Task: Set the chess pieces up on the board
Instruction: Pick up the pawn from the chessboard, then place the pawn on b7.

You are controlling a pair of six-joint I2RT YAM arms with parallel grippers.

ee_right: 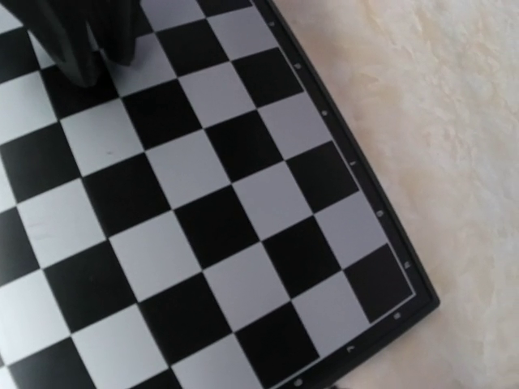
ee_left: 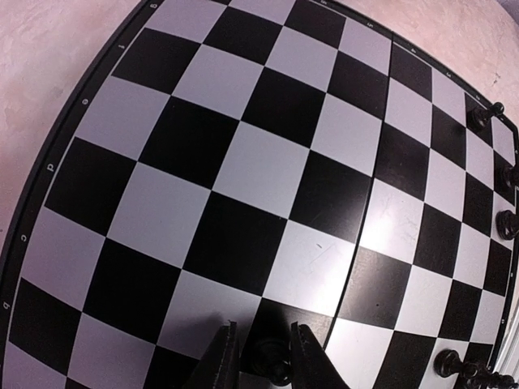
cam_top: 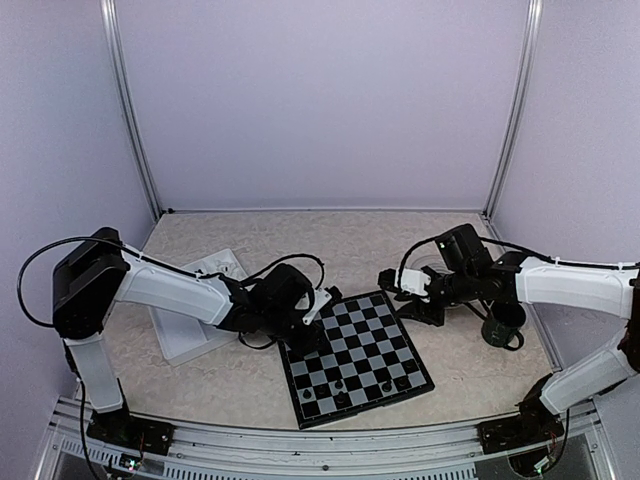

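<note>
Chess pieces (cam_top: pixel 338 385): a few black ones stand on the board (cam_top: pixel 355 340), all but the one at the left gripper in the rows along its near edge. No white ones can be made out from overhead.

Far left: a white tray (cam_top: pixel 190 325) lies on the table (cam_top: pixel 250 240), partly under the left arm.

Left gripper (ee_left: pixel 265 328): low over the board's left side. Its jaws are set narrow, one on either side of a single black piece (ee_left: pixel 272 361) that stands upright on a dark square. It cannot be told whether the fingers (ee_left: pixel 227 361) press the piece or only flank it. The left wrist view also shows more black figures along the right-hand edge.

Centre: the board lies flat on the table, turned slightly askew. Most of its squares are bare.

Right gripper (cam_top: pixel 392 280): hangs just beyond the board's far right corner. Its opening cannot be told from any view. The right wrist view looks down on bare squares and one board corner. A dark upright form (ee_right: pixel 81 40) at the top left of that view is not identifiable.

Far right: a dark green mug (cam_top: pixel 503 325) stands on the table beside the right arm, apart from the board.
</note>
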